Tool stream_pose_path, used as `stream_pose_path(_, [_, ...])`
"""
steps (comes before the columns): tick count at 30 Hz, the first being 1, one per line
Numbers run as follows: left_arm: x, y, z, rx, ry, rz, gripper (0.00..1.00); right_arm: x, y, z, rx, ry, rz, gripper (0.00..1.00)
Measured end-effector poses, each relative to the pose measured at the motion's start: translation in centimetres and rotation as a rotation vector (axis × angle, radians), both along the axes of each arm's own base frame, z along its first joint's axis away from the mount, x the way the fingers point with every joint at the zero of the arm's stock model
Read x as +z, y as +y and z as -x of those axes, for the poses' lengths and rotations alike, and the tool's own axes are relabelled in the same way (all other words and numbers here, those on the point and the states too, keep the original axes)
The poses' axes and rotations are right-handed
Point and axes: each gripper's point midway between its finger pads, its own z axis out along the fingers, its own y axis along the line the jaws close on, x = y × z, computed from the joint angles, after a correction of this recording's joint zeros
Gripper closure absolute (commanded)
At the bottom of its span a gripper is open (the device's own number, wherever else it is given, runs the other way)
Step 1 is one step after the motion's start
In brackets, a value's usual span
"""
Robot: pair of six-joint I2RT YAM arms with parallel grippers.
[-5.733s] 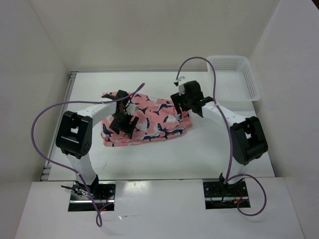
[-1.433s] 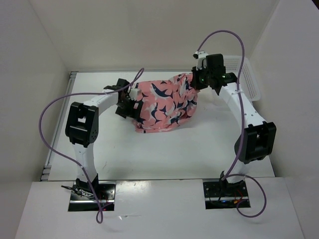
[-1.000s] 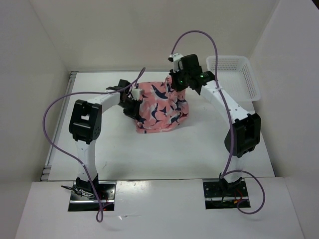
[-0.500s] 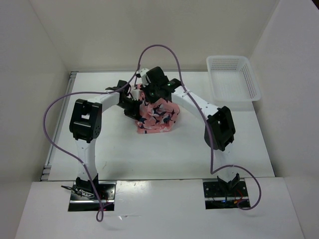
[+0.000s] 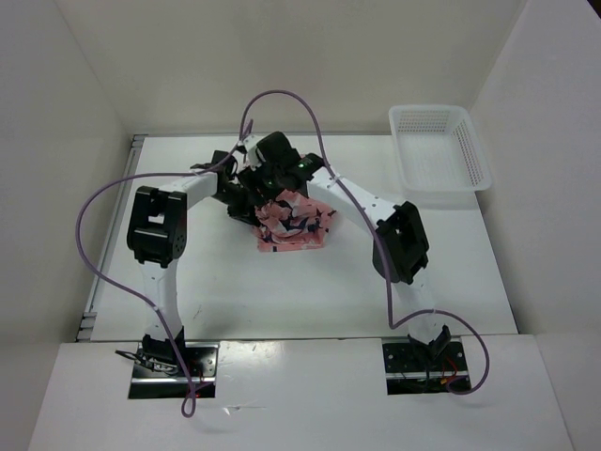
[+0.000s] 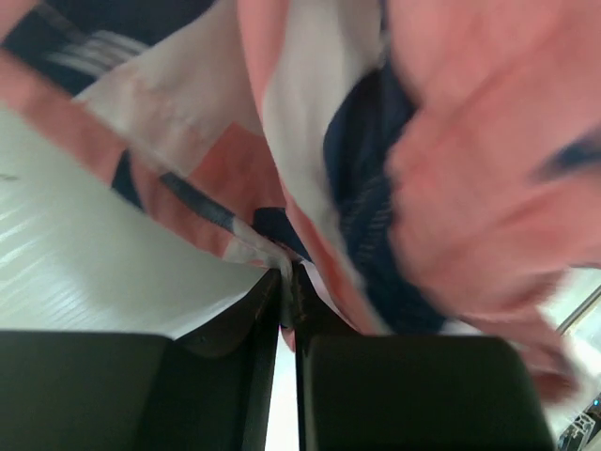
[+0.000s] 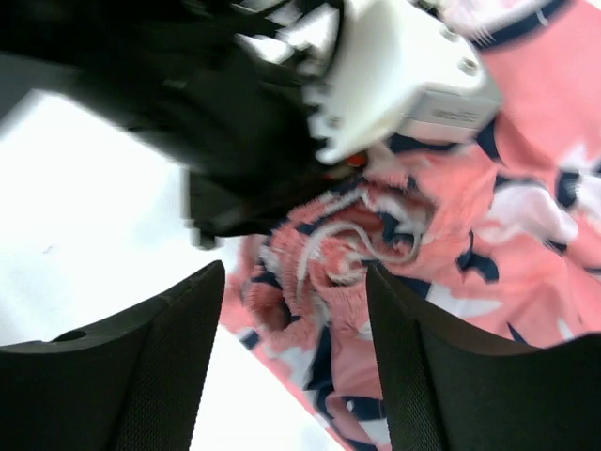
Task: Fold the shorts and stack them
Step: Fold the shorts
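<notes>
The shorts (image 5: 293, 225) lie bunched in a crumpled heap on the white table (image 5: 235, 291), a little left of its middle and toward the far side. The salmon-pink cloth with navy and white fish shapes is doubled over on itself. Both arms reach in to the far left corner of the heap, where their ends crowd together above the cloth.

The left gripper (image 6: 286, 280) is clenched on the shorts. In its wrist view the two black fingers meet, with only a thin edge of printed fabric pinched between the tips. The rest of the cloth drapes across the top of that view, blurred, with bare table showing at the left beneath it.

The right gripper (image 7: 296, 274) is released. Its two black fingers stand wide apart, and the cloth shows in the gap between them. It hovers over the gathered waistband, where a pale drawstring (image 7: 362, 237) loops out of the ruffled pink hem. The left arm's white and black wrist housing (image 7: 404, 66) fills the top of that view, just beside the waistband.

A white mesh basket (image 5: 439, 150) sits at the table's far right corner, well apart from the shorts.
</notes>
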Motion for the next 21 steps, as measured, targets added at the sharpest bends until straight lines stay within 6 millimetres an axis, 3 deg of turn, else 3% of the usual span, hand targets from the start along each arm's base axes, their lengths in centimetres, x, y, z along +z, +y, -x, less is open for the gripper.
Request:
stream_pose_path(5, [0.0,0.8,-0.4,0.018,-0.001,0.002,0.78,2.1,2.4,1.3,0.061,-0.028,-0.044,0.3])
stream_pose_path(9, [0.2,1.2,-0.6,0.026,-0.002,0.004,0.65,2.4,2.0,1.1,0.057,-0.061,-0.015,0.32])
stream_pose_path(13, [0.8,1.4,-0.6,0.037,0.006,0.017,0.4,2.5,-1.2,1.3,0.03,-0.138,0.068,0.3])
stream_pose_path(16, [1.4,2.7,-0.7,0.062,0.0,-0.015,0.25,2.9,-4.8,2.2,0.004,-0.168,0.121,0.18])
stream_pose_path(21, [2.6,4.9,0.0,0.107,0.019,-0.061,0.14,3.6,-10.0,2.2,-0.045,-0.261,0.217,0.15])
